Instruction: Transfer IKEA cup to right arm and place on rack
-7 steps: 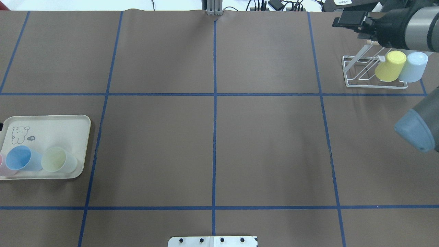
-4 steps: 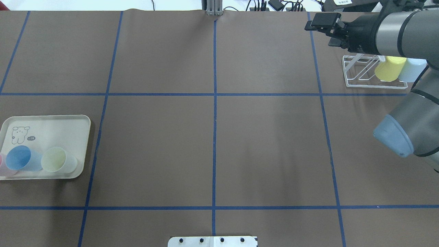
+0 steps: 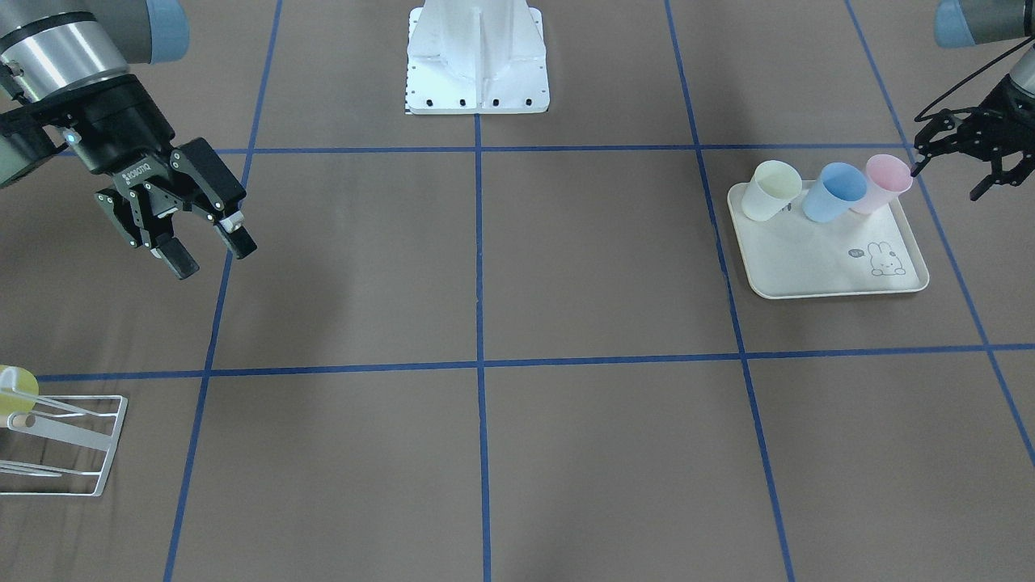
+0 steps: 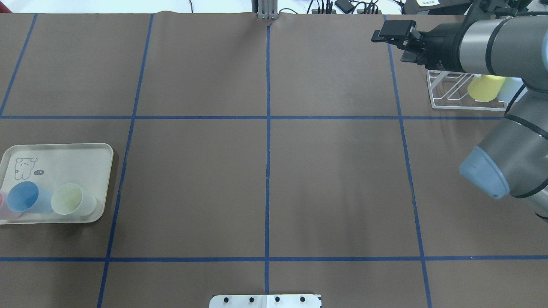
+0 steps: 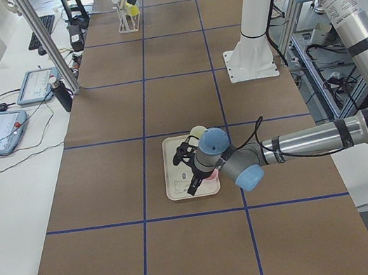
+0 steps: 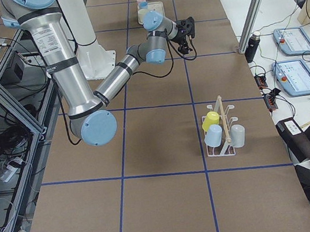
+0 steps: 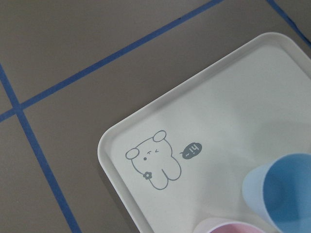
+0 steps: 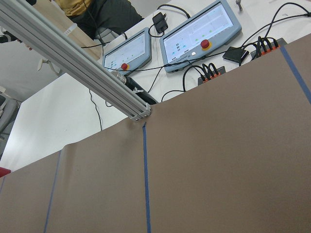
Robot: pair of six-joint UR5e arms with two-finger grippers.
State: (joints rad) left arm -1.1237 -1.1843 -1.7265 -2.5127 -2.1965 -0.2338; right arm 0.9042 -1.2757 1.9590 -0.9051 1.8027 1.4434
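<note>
Step in hand: my read is the left gripper (image 3: 944, 183) is going in for the pick of the pink translucent plastic cup (image 3: 885, 182), the first bit before any hand-over.
Doing it well: I'd be bringing one finger inside the mouth and one outside the wall, pinching near the rim. Then I'd lift straight up so it isn't dragging its neighbour along. Grabbing high should also be leaving the lower body free for the other arm to take.
Cup vs fingers: the pink cup is standing mouth-up just beside the fingers, not between them. One fingertip (image 3: 916, 170) is sitting right at the outer side of the rim. I can't tell if it's touching.
Left fingers: they're spread apart and carrying nothing.
Next door: a blue translucent plastic cup (image 3: 833, 192) is pressing right up against the pink one. A pale yellow-green plastic cup (image 3: 772, 190) is standing just past that.
Under them: all three are lining up along the robot-side edge of the cream rabbit-print tray (image 3: 817, 259).
Across the table: the right gripper (image 3: 215, 259) is hanging above the brown paper-covered table (image 4: 334, 171), fingers wide apart and empty, well apart from the tray.
Far end: the small white wire rack (image 3: 115, 443) is waiting beyond the right arm. It's already carrying a yellow opaque cup (image 4: 483, 87), plus two pale ones visible in the exterior right view.
</note>
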